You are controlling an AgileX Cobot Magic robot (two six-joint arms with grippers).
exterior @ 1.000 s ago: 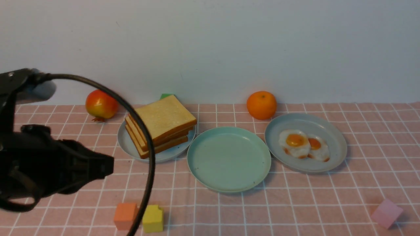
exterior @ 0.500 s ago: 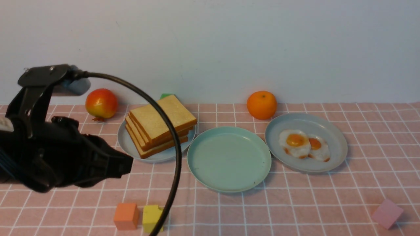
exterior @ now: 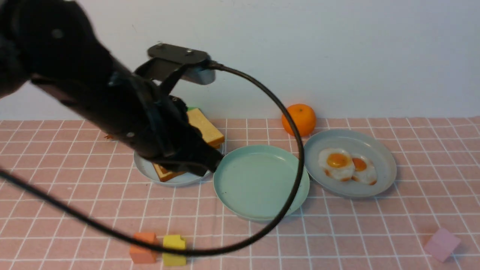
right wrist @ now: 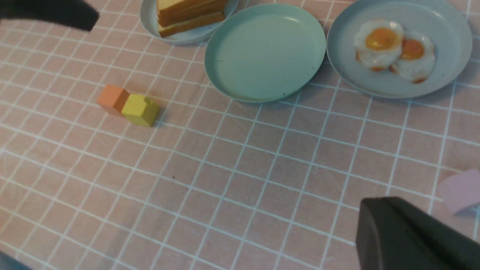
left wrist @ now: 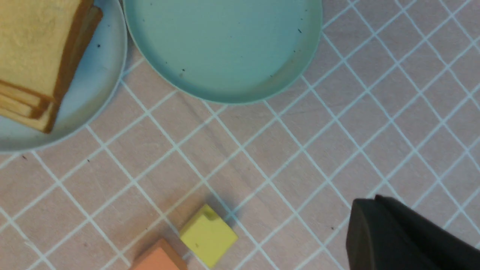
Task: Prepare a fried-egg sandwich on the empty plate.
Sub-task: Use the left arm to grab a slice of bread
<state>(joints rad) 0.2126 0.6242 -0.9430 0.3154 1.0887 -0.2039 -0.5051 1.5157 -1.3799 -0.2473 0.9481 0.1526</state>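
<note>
No toast has yet been laid on the round mint-green plastic plate; the black left gripper, jaws together, is held near the golden-brown toast pile at the plate's nine o'clock, so opening and a top-slice grasp are called for.

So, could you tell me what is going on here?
The robot's left gripper, shut and empty, hovers near the pile of square golden-brown toast slices on a pale grey-blue plate. The round mint-green plastic plate is bare; two white, orange-yolked toy fried eggs lie on another grey-blue plate. No sandwich is assembled yet.
</note>
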